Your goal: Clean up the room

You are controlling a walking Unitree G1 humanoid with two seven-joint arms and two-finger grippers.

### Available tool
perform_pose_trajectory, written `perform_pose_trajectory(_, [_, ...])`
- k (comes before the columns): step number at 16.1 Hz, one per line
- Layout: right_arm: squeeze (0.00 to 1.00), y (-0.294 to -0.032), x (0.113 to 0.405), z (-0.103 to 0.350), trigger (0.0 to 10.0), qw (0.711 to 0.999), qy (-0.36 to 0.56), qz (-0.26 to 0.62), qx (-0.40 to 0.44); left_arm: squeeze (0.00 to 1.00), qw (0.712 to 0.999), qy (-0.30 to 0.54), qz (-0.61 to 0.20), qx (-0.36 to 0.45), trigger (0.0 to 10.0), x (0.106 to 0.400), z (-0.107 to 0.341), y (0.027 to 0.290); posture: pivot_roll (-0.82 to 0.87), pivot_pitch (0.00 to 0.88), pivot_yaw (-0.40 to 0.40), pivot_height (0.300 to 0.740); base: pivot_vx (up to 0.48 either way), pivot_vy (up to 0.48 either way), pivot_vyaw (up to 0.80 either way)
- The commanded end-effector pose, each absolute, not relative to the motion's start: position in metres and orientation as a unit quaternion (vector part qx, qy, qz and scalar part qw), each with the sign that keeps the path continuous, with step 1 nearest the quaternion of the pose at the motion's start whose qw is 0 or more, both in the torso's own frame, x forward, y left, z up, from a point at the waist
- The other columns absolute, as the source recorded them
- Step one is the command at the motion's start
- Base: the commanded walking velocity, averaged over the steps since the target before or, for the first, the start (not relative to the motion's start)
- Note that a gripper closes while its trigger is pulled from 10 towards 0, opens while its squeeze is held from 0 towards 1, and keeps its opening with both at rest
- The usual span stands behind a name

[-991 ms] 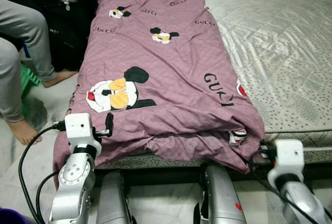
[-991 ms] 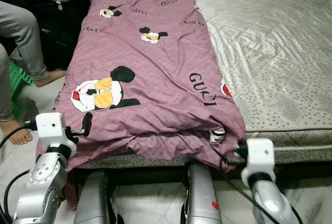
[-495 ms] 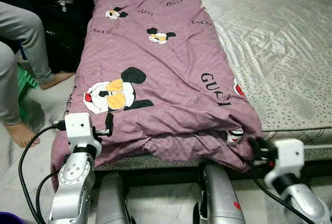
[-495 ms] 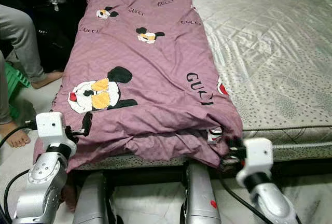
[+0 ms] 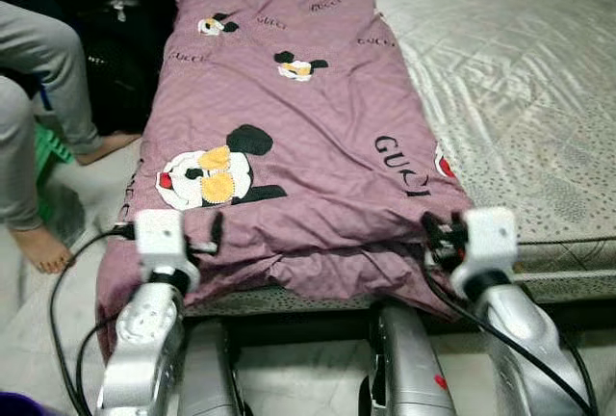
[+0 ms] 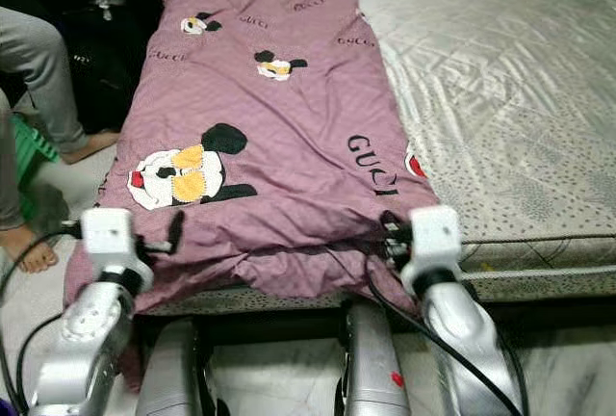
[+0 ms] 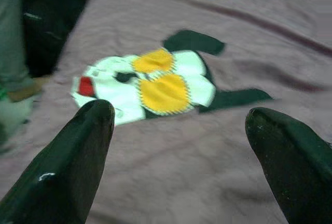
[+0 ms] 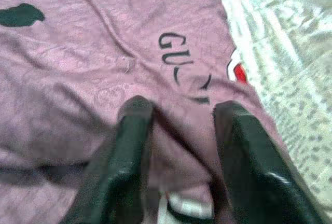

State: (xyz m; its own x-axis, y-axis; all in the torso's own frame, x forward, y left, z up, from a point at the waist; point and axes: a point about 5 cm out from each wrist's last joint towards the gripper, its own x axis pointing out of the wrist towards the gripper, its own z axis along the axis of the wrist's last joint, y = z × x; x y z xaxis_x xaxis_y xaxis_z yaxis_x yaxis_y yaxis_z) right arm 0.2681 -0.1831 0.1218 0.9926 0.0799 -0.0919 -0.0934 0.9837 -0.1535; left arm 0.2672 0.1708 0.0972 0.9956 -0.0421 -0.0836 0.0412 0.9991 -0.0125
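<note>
Your right gripper (image 8: 176, 146) has a fold of the purple blanket (image 5: 289, 137) between its part-open fingers at the bed's (image 5: 520, 98) foot edge. Your left gripper (image 7: 176, 146) hovers wide open, holding nothing, over the blanket's left corner; the bed's right half lies bare.

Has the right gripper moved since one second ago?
Yes. The right gripper went up and leftward, from below the mattress edge onto the blanket corner.

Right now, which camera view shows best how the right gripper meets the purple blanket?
The right wrist view: the right gripper has a fold of the purple blanket between its fingers. Both eye views show it at the blanket's near corner, fingers visible.
</note>
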Motion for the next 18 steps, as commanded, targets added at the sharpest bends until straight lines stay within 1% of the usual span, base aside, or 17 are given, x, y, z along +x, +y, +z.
perform_pose_trajectory(1, [1.0,-0.184,0.267,0.114,10.0,0.993,0.061,0.035,-0.099,0.0,0.998,0.053,-0.033,0.001,10.0,0.263,0.095,0.169,0.01,0.12,0.071,0.522,0.0,0.0,0.0])
perform_pose_trajectory(4, [1.0,-0.191,0.263,0.108,10.0,0.989,0.078,0.039,-0.119,0.0,0.998,0.06,-0.029,0.001,10.0,0.26,0.092,0.171,0.01,0.123,0.067,0.522,0.0,0.0,0.0])
perform_pose_trajectory(7, [1.0,-0.21,0.252,0.11,10.0,0.989,0.072,0.035,-0.125,0.0,0.997,0.065,-0.031,0.002,10.0,0.259,0.091,0.173,0.0,0.128,0.071,0.522,0.0,0.0,0.0])
perform_pose_trajectory(10, [1.0,-0.215,0.242,0.105,10.0,0.987,0.088,0.056,-0.122,0.0,0.997,0.068,-0.035,0.002,10.0,0.26,0.091,0.172,0.0,0.132,0.082,0.522,0.0,0.0,0.0])
perform_pose_trajectory(11, [1.0,-0.212,0.241,0.103,10.0,0.987,0.092,0.064,-0.116,0.0,0.997,0.069,-0.038,0.001,10.0,0.261,0.091,0.171,0.0,0.133,0.083,0.522,0.0,0.0,0.0])
perform_pose_trajectory(15, [1.0,-0.179,0.253,0.103,10.0,0.989,0.083,0.094,-0.082,0.0,0.995,0.082,-0.05,0.006,10.0,0.26,0.09,0.169,0.01,0.128,0.086,0.522,0.0,0.0,0.0])
perform_pose_trajectory(16, [0.79,-0.17,0.259,0.101,10.0,0.989,0.085,0.096,-0.076,0.0,0.994,0.097,-0.051,0.022,10.0,0.257,0.086,0.172,0.02,0.126,0.086,0.522,0.0,0.0,0.0])
perform_pose_trajectory(17, [0.51,-0.165,0.263,0.101,10.0,0.989,0.081,0.098,-0.068,0.0,0.994,0.099,-0.047,0.016,10.0,0.255,0.085,0.173,0.03,0.125,0.083,0.522,0.0,0.0,0.0])
perform_pose_trajectory(18, [0.0,-0.16,0.268,0.103,10.0,0.99,0.078,0.097,-0.066,0.0,0.994,0.102,-0.047,0.016,10.0,0.252,0.084,0.173,0.03,0.125,0.083,0.522,0.0,0.0,0.0])
